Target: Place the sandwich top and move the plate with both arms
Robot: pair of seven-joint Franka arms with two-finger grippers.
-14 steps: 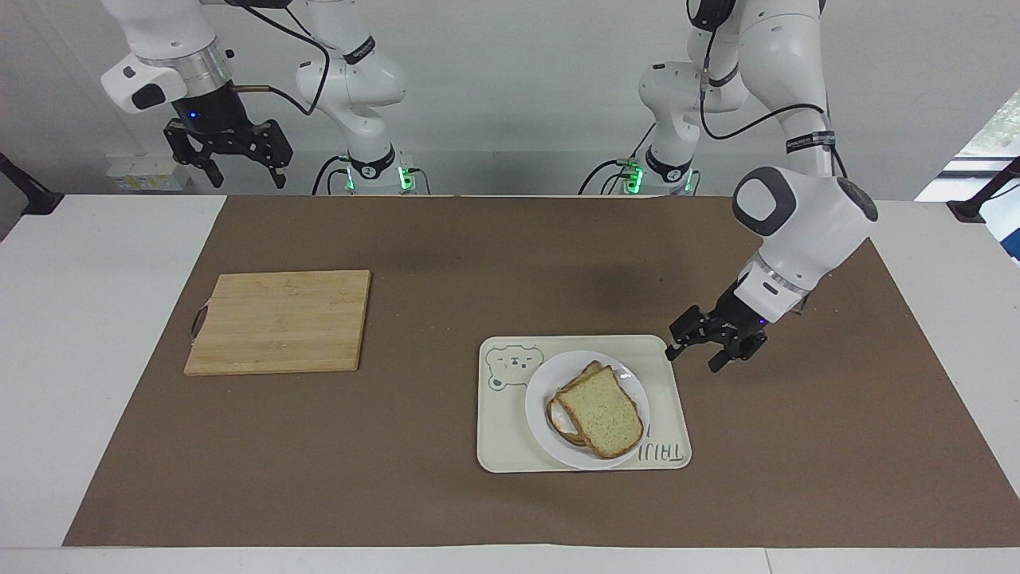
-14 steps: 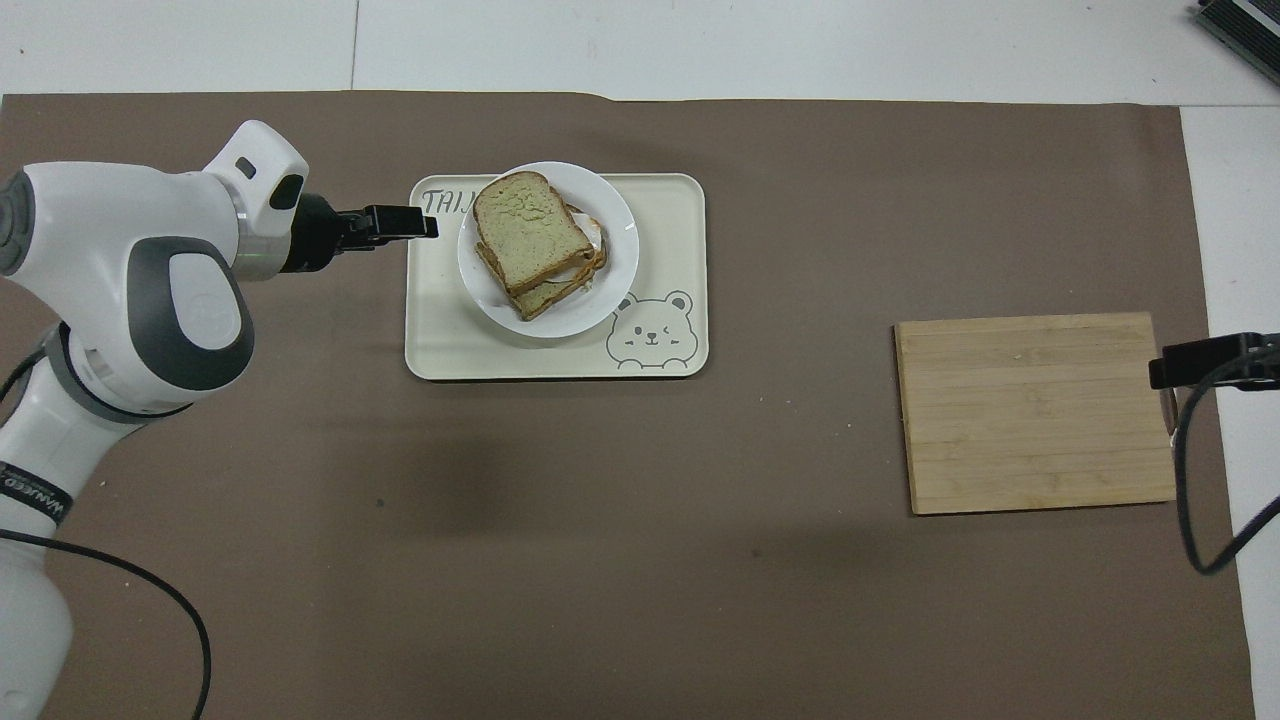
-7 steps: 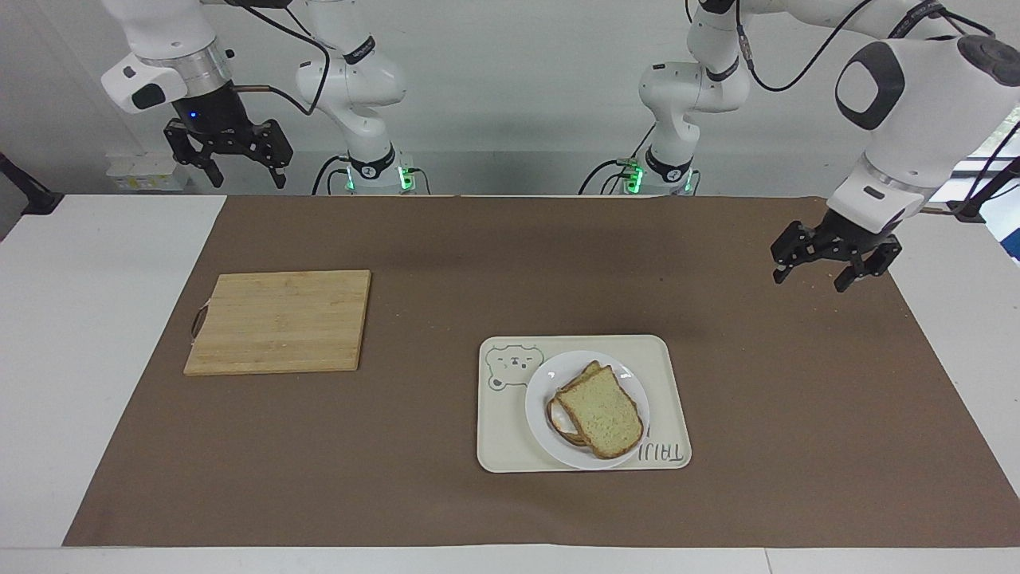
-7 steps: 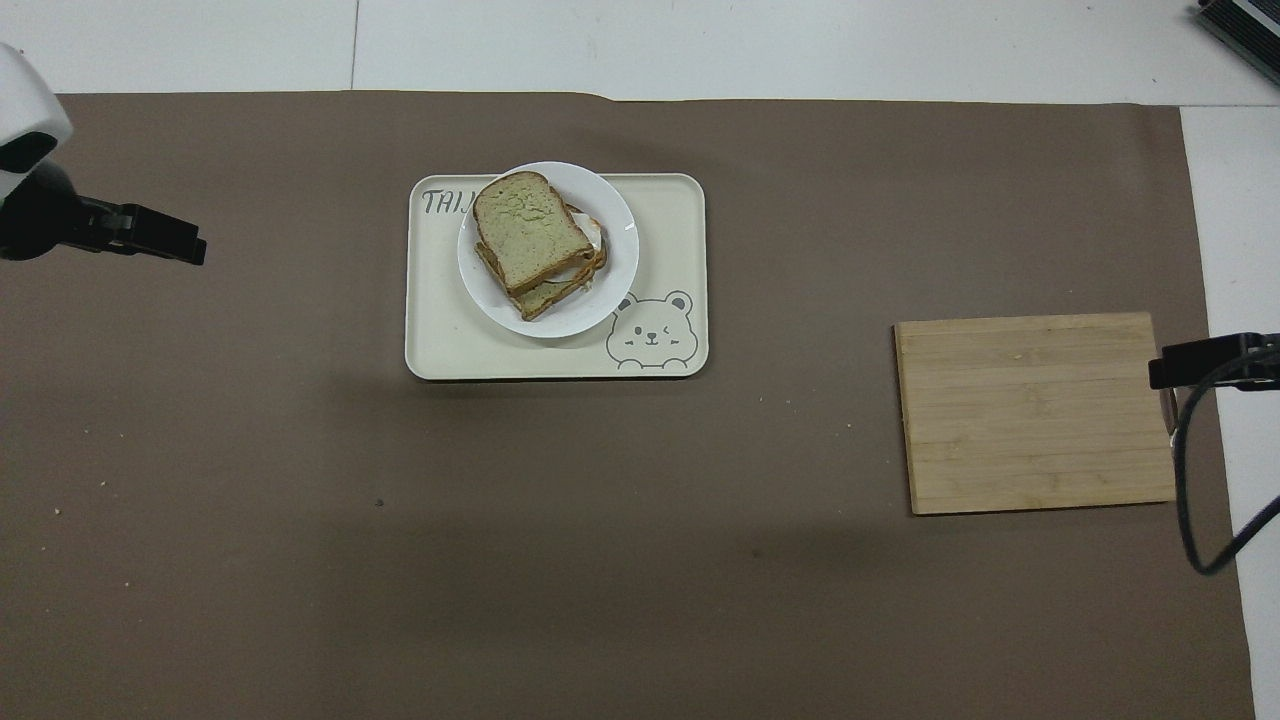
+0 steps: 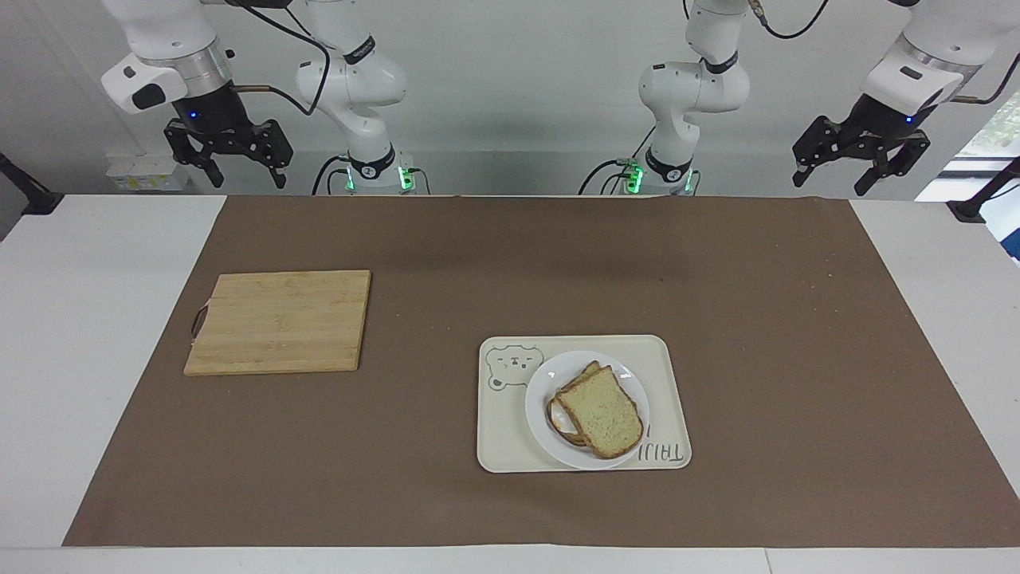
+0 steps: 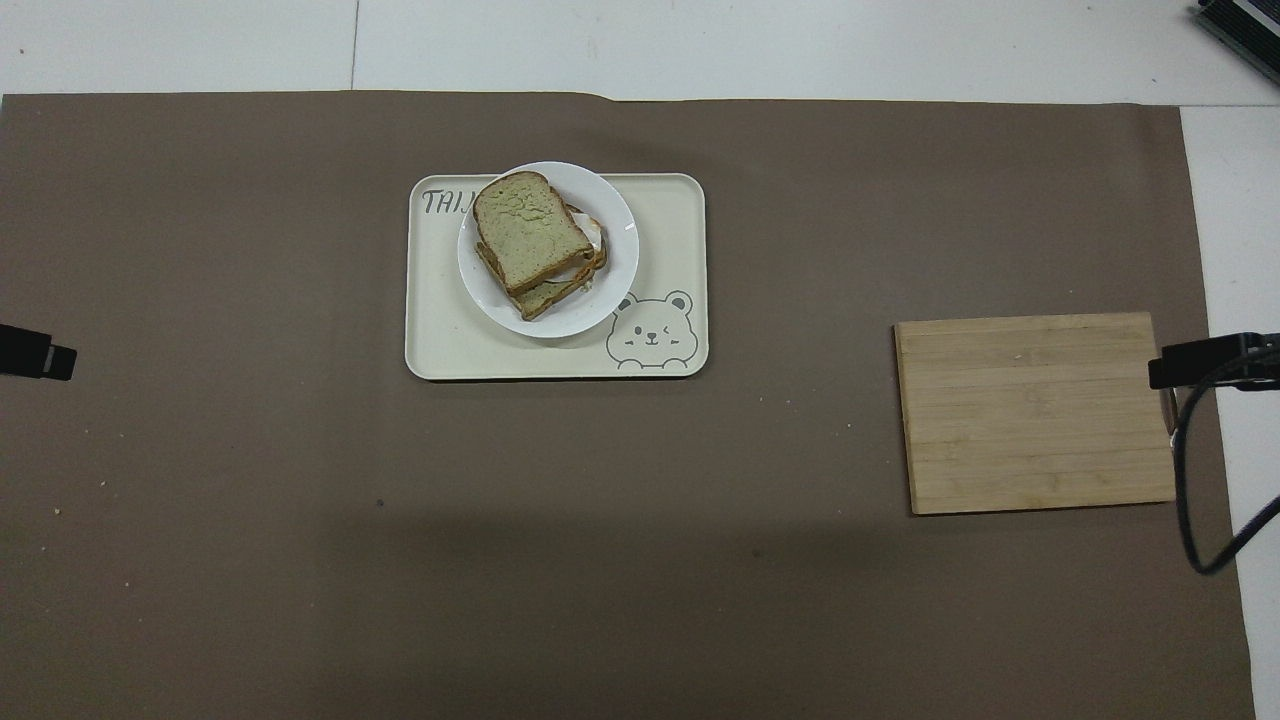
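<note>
left gripper (image 5: pixel 861 155): raised at the left arm's end of the table, fingers spread, empty
right gripper (image 5: pixel 229 151): raised at the right arm's end, fingers spread, empty
sandwich top (image 5: pixel 599 411): on a lower slice, on plate
plate (image 5: pixel 539 418): on tray (image 5: pixel 498 438), well apart from both grippers
cutting board (image 5: pixel 280 320): toward right arm's end, bare

The sandwich top (image 5: pixel 602 410) lay on another slice on the plate (image 5: pixel 544 434), which sat on the bear tray (image 5: pixel 502 442). A cutting board (image 5: pixel 280 320) lay toward the right arm's end. Both grippers, left gripper (image 5: pixel 859 158) and right gripper (image 5: pixel 229 156), hung spread-fingered above the bench's robot-side corners.
</note>
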